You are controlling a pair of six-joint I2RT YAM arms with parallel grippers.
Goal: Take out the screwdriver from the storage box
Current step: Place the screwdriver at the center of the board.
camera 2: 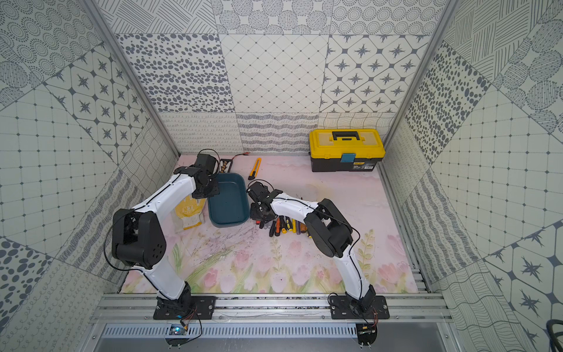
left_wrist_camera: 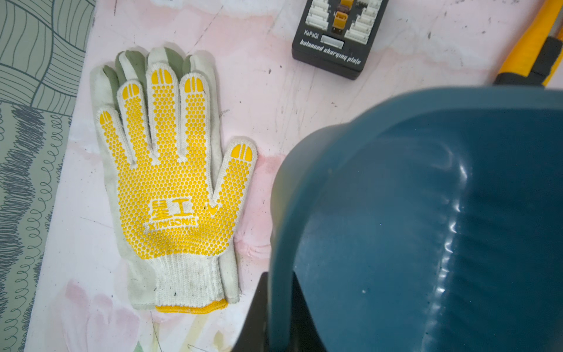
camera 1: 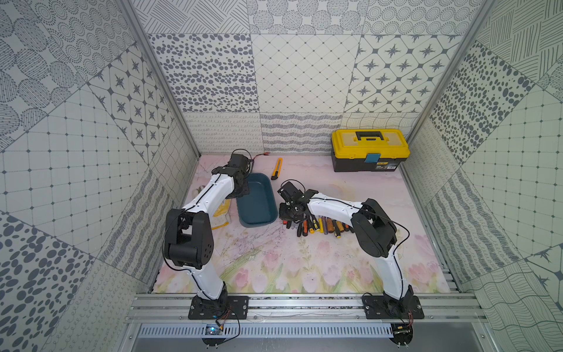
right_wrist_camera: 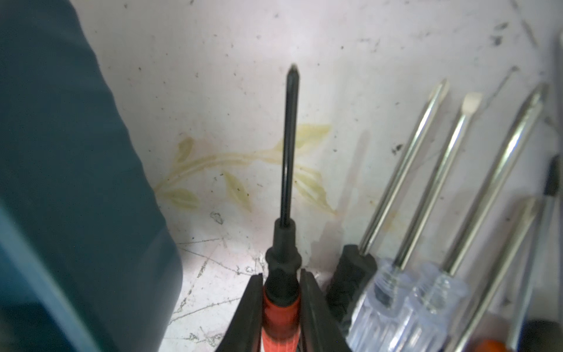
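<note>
A red-and-black screwdriver point(right_wrist_camera: 281, 292) is clamped in the right gripper point(right_wrist_camera: 281, 304), beside the storage box point(camera 1: 257, 199). Nothing is seen inside the box. Its rim is pinched by the closed left gripper point(left_wrist_camera: 280, 307).

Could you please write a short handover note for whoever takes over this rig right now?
Left pincer: shut on the rim of the storage box, steadying it.
Right pincer: shut on the screwdriver, red-and-black handle, dark shaft, held beside the box at the near end of the row of screwdrivers on the mat.
Done: in both top views the box looks empty; the held screwdriver is already outside it.
Left: set it down by the row and open the pincer, then release the box.
</note>
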